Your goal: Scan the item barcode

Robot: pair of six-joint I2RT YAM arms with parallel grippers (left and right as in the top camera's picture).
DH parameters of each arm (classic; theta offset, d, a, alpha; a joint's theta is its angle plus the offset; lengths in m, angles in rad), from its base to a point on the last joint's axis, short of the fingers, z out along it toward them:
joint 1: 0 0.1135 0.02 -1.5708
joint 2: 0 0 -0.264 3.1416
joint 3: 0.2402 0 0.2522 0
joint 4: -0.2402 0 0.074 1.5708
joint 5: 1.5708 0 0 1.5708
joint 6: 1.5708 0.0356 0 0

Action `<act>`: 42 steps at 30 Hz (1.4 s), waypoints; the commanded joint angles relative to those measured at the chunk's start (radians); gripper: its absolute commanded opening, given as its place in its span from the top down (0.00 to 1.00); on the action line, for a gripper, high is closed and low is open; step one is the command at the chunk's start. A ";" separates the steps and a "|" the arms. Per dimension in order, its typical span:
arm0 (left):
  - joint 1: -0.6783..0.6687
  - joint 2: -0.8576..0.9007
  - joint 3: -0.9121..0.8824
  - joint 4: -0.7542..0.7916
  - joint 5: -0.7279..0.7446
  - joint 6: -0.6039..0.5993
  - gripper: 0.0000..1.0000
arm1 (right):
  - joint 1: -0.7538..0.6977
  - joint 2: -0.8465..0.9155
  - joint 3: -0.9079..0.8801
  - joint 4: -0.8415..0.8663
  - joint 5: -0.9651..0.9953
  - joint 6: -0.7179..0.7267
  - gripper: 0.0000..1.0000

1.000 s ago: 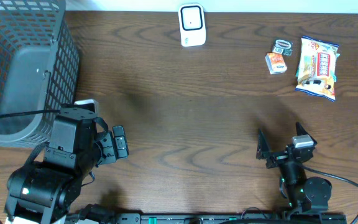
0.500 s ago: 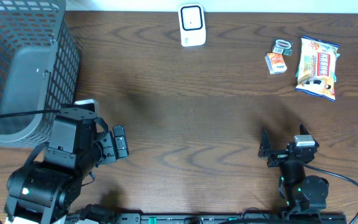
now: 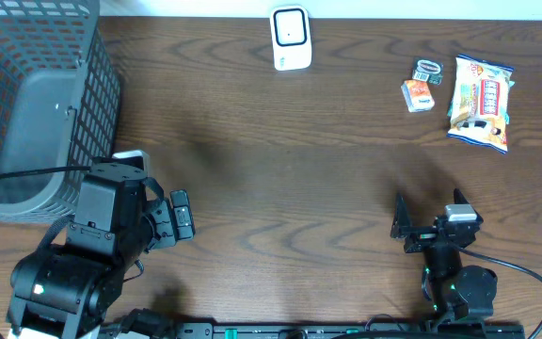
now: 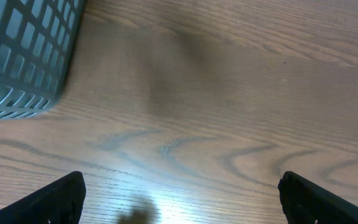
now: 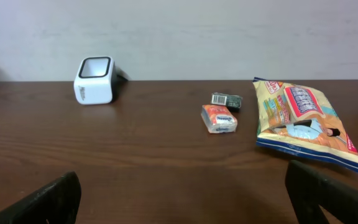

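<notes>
In the overhead view, the bulky black left arm (image 3: pixel 69 268) sits folded at 7 o'clock. Its black two-finger left gripper (image 4: pixel 179 198) is spread wide and holds nothing. The slimmer black right arm (image 3: pixel 457 282) crouches at 5 o'clock. Its black two-finger right gripper (image 3: pixel 428 215) aims toward 12 o'clock, jaws fully apart and empty.

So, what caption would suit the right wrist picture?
White boxy scanner, small orange packet and colourful snack bag on dark wooden table.
</notes>
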 commanded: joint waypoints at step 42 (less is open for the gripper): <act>0.068 -0.225 -0.221 0.104 0.089 0.145 0.03 | 0.003 -0.006 -0.002 -0.005 0.012 0.011 0.01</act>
